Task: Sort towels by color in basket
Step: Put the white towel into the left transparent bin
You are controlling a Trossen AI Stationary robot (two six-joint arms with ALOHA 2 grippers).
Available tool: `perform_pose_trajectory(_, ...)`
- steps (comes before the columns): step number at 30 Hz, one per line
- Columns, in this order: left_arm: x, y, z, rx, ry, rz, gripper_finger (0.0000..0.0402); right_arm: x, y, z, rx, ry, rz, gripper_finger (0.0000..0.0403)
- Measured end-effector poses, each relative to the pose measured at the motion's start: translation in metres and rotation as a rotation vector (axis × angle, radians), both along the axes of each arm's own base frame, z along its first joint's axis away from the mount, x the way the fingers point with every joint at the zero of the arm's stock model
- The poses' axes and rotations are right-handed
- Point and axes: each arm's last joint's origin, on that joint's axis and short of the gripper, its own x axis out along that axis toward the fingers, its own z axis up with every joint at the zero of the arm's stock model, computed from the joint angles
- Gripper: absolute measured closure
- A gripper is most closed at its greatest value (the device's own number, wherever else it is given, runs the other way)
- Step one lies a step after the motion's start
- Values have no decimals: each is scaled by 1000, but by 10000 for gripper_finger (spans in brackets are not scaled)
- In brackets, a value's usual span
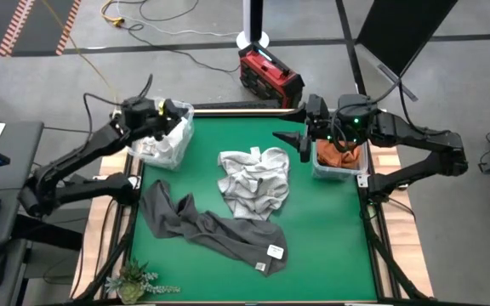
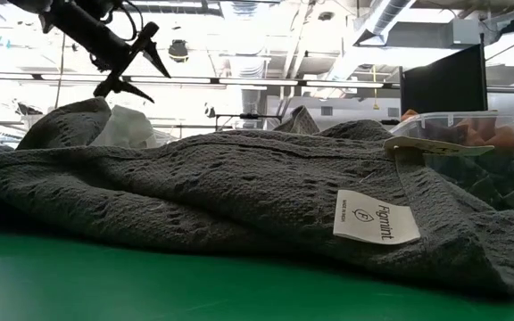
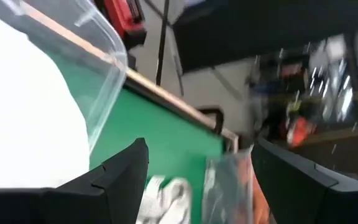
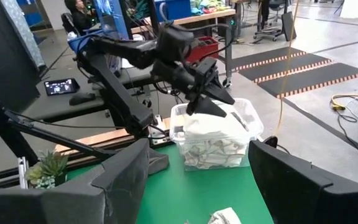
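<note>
A: Nearest the low camera, the dark grey towel [image 2: 239,201] is lying spread on the green table [image 1: 330,229], its label [image 2: 375,217] facing out. It is stretching from the table's left side toward the front middle and is not yet sorted.

B: And what is already binned?

A: At the back left corner, the left bin [image 1: 170,140] is holding white towels [image 4: 213,140], and the left gripper [image 1: 162,112] is hovering just above it, jaws spread, holding nothing. In the middle, the light grey towel [image 1: 253,180] is sitting crumpled on the table, still to be sorted.

B: And on the right?

A: The right bin [image 1: 340,161] by the right edge is holding the rust orange towel [image 1: 339,155]. The right gripper [image 1: 300,140] is hanging just beside it, jaws spread, empty. By my judgement two towels are remaining. A small plant [image 1: 134,279] is sitting at the front left corner, clear of the work.
</note>
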Motion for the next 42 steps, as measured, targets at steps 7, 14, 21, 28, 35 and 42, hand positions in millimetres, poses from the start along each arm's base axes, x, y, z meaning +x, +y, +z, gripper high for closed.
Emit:
perform_pose_trajectory(7, 6, -5, -63, -85, -225, 163, 140, 0, 0, 0, 15, -3, -1, 100)
perform_pose_trajectory(14, -10, -11, -126, -183, -181, 441, 163, 1, 4, 0, 16, -5, 16, 100)
perform_pose_trajectory(21, -12, -12, -127, -201, -200, 484, 186, 1, 6, 3, 20, -35, 20, 100)
perform_pose_trajectory(28, -9, -1, -87, 10, -293, 486, 188, 1, 7, 3, 31, -38, 23, 100)
perform_pose_trajectory(35, -12, 6, -58, 85, -252, 528, 188, 1, 7, 3, 33, -37, 24, 100)
perform_pose_trajectory(42, -18, 3, -114, -139, -52, 518, 188, 1, 7, 3, 41, -39, 22, 100)
